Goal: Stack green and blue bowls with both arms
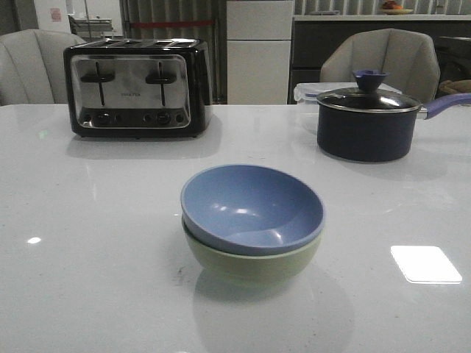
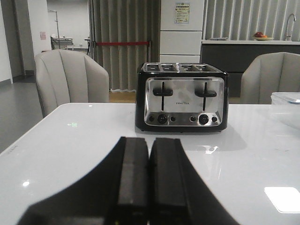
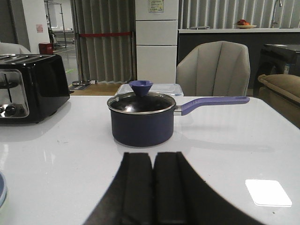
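The blue bowl [image 1: 252, 208] sits nested inside the green bowl [image 1: 250, 262] at the middle of the white table [image 1: 88, 257] in the front view. A sliver of the blue bowl's rim shows in the right wrist view [image 3: 2, 190]. Neither arm shows in the front view. My left gripper [image 2: 150, 140] is shut and empty, held above the table and facing the toaster. My right gripper [image 3: 153, 155] is shut and empty, held above the table and facing the saucepan.
A black and chrome toaster [image 1: 136, 88] stands at the back left. A dark lidded saucepan [image 1: 366, 121] with a blue-purple handle stands at the back right, a clear lidded box [image 1: 305, 92] behind it. Grey chairs stand behind the table.
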